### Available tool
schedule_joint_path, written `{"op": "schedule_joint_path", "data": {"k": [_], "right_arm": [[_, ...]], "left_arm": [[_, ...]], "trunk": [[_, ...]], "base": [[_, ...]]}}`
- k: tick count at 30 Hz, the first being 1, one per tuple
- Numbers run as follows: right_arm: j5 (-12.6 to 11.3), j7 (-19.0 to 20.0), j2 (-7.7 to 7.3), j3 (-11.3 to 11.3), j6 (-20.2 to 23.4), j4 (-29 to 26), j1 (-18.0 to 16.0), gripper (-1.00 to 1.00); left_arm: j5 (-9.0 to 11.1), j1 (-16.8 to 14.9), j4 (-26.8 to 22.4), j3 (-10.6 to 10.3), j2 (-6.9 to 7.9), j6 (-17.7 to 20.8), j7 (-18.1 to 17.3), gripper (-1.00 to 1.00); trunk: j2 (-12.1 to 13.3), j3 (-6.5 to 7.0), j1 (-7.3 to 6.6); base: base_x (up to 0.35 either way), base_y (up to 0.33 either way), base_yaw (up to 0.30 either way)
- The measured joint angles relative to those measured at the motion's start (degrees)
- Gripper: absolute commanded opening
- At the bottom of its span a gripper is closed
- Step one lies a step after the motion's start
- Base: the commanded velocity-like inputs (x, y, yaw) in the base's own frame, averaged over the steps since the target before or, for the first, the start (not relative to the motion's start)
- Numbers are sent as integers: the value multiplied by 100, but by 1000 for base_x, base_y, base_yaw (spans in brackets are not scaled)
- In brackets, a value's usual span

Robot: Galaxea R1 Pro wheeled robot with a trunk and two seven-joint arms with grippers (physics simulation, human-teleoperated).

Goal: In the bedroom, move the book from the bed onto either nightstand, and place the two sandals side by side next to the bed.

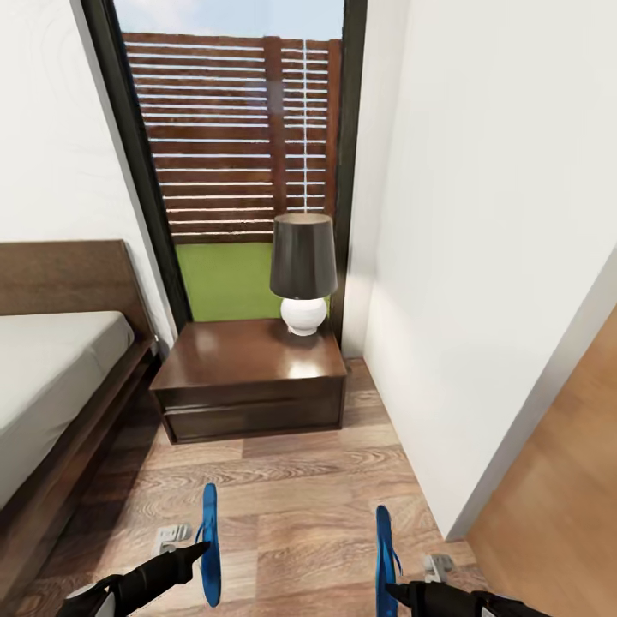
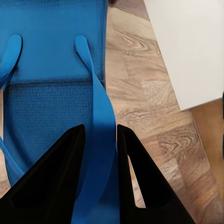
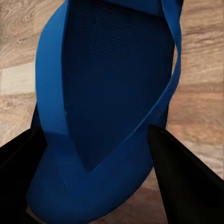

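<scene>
Wood-plank floor (image 1: 300, 488) lies before the nightstand (image 1: 253, 377); wrist views show the left gripper (image 2: 99, 140) pinching one sandal's (image 2: 51, 93) strap and the right gripper (image 3: 98, 154) closed on the other sandal (image 3: 112, 93).

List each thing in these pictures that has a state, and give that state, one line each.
left gripper: shut on left sandal's strap
left sandal: held edge-up above the floor
right gripper: shut on right sandal
right sandal: held edge-up
nightstand: drawer closed, lamp on top
lamp: upright, unlit
bed: mattress bare

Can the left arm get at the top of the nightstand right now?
Probably not yet. The left tool is shut on a blue sandal, and bare wood floor lies between it and the nightstand.
</scene>
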Motion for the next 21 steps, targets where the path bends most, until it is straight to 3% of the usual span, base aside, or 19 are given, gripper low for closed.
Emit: {"op": "schedule_joint_path", "data": {"k": [11,21], "right_arm": [[-4,-44,45,-6,-1,1,-4,-100],[-9,-52,46,-17,-2,3,-2,-100]], "left_arm": [[-3,1,-2,-1,-3,0,1,-100],[3,0,-1,-1,-3,0,1,-100]], "trunk": [[0,0,1],[0,0,3]], "base": [[296,0,15],[25,0,264]]}}
